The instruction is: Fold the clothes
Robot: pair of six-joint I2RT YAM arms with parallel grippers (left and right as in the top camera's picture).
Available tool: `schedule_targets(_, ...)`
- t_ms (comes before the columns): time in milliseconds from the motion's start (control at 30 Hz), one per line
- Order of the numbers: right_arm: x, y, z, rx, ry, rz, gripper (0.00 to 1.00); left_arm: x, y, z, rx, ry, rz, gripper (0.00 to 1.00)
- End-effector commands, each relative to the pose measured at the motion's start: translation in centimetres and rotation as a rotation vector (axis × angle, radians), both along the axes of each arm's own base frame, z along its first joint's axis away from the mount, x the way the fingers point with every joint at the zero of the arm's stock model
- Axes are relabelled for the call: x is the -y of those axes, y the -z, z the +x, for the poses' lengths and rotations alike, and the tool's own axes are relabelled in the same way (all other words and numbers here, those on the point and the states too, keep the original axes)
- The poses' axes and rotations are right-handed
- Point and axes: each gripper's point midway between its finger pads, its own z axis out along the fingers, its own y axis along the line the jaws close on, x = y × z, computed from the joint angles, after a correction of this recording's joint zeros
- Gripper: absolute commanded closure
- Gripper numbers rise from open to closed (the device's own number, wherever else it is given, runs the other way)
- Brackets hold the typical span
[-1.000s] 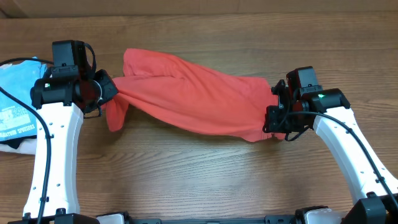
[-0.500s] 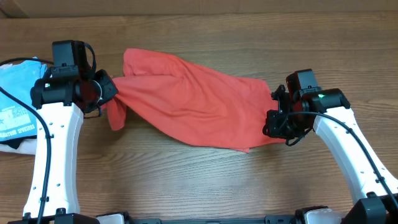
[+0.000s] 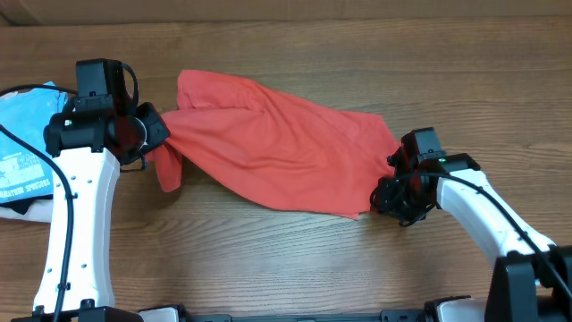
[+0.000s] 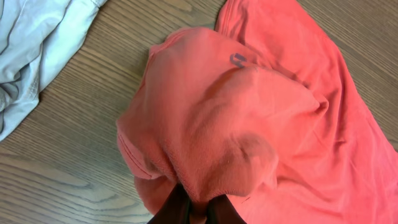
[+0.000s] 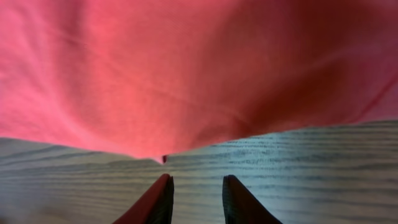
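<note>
The left gripper pinches a bunched fold of the coral-red T-shirt, jaws closed on the cloth. The right gripper is slightly parted and empty (the hem hangs just ahead of it). The shirt stretches across the wooden table between both arms, with a light blue tee at far left.

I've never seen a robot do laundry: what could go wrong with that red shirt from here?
The left gripper pinches a thick bunch of the red shirt, so pulling may crumple it rather than flatten it. The right gripper is open over bare table, the shirt's edge just ahead; closing there would probably miss the cloth.
</note>
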Motion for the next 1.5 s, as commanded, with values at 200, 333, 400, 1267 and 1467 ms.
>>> schedule_targets(200,-0.1,4.5,1.3,-0.046,0.025,0.003,0.67,-0.2,-0.9,0.0,0.018,0.011,0.023,0.91)
schedule_targets(333,-0.1,4.9,2.2,-0.018,0.021,-0.006,0.96,-0.2,-0.9,-0.1,0.018,0.011,0.023,0.91)
schedule_targets(400,0.0,4.0,2.9,-0.004,0.022,-0.014,0.96,-0.3,-0.9,-0.1,0.017,0.01,0.023,0.91)
schedule_targets(1267,-1.9,1.1,1.8,0.002,-0.153,-0.004,0.61,-0.3,-0.9,0.0,0.02,0.01,0.023,0.9)
schedule_targets(1467,-2.4,3.1,3.1,0.124,-0.186,-0.024,0.6,-0.3,-0.9,0.0,0.018,0.01,0.023,0.9)
